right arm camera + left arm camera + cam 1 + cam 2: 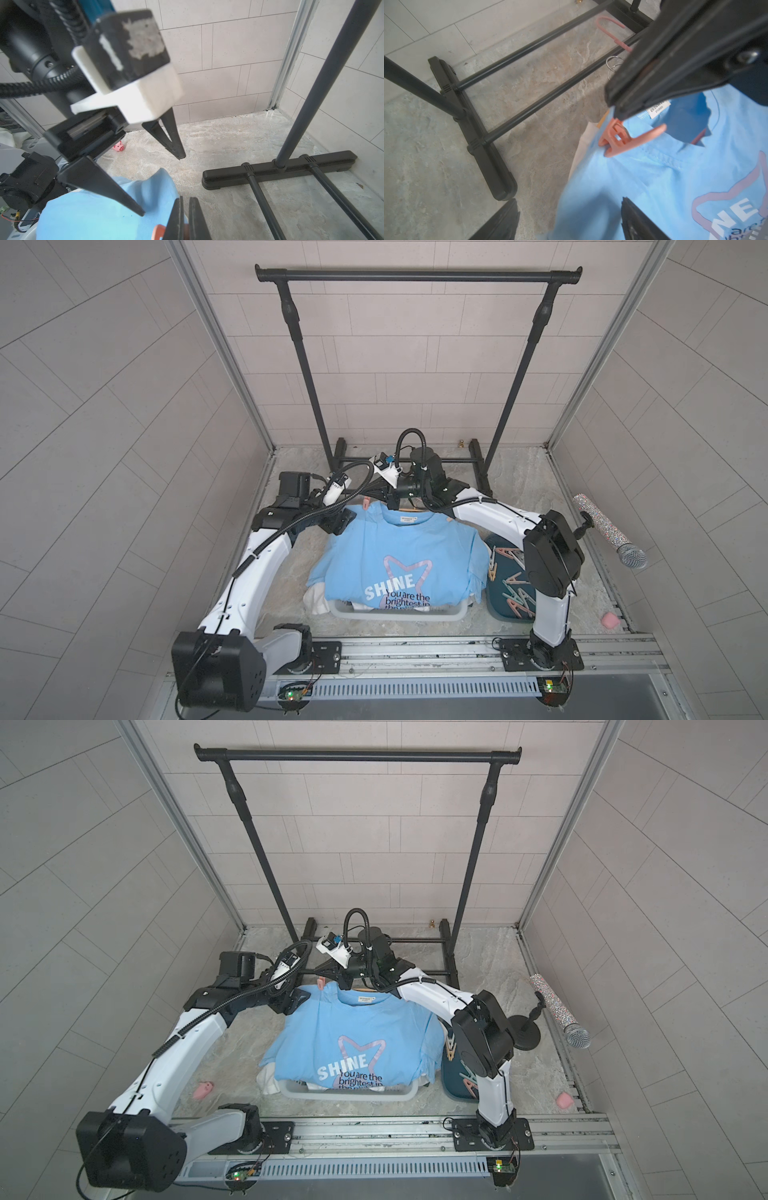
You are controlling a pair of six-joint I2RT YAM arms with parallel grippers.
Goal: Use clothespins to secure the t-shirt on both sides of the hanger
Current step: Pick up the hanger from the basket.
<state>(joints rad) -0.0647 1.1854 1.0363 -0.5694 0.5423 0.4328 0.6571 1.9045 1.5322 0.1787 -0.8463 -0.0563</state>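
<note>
A light blue t-shirt (399, 556) lies on its hanger, which is mostly hidden; a pink hook (606, 22) shows past the collar. A pink-peach clothespin (623, 139) is clipped on the shirt's left shoulder (365, 502). My right gripper (616, 115) is shut, its tips (186, 218) right at that clothespin's handle end. My left gripper (571, 224) stands open beside it, its fingers (141, 212) straddling the shoulder and sleeve edge. In both top views the grippers (340, 522) (345, 982) sit at the shirt's far edge. Several more clothespins (515, 597) lie in a dark teal tray (498, 610).
A black garment rack (415, 277) stands behind, its base bars (529, 87) close to the collar. The shirt drapes over a white basket (399, 616). A glittery microphone on a stand (611, 531), a pink cube (610, 620) and a pink pig toy (203, 1089) lie at the sides.
</note>
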